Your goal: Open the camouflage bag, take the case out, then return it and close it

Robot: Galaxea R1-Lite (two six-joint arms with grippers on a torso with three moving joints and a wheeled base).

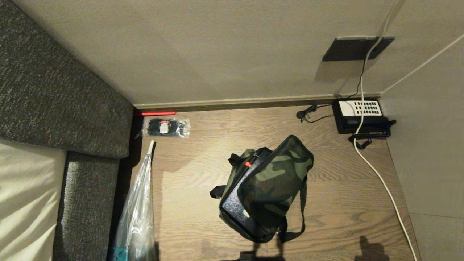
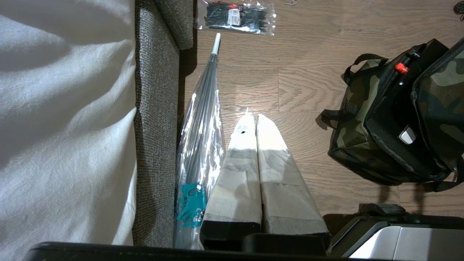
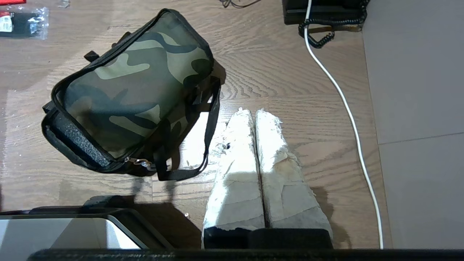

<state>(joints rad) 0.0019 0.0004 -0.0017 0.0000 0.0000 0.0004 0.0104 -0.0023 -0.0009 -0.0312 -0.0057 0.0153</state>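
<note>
The camouflage bag [image 1: 275,181] lies on the wooden floor, its lid resting over it with a gap along the left side. In that gap shows the black textured case [image 1: 235,197] with its small red latch [image 1: 248,164]. Neither arm is in the head view. My left gripper [image 2: 252,117] hangs shut and empty over bare floor to the left of the bag [image 2: 357,98], apart from it. My right gripper [image 3: 252,112] is shut and empty too, over the floor to the right of the bag [image 3: 137,87], just beyond its black strap [image 3: 210,127].
A black telephone [image 1: 359,116] sits in the far right corner, and a white cable [image 1: 377,174] runs across the floor beside it. A wrapped umbrella [image 1: 139,203] lies along the grey sofa [image 1: 54,101]. A packet of black ties [image 1: 166,127] is by the wall.
</note>
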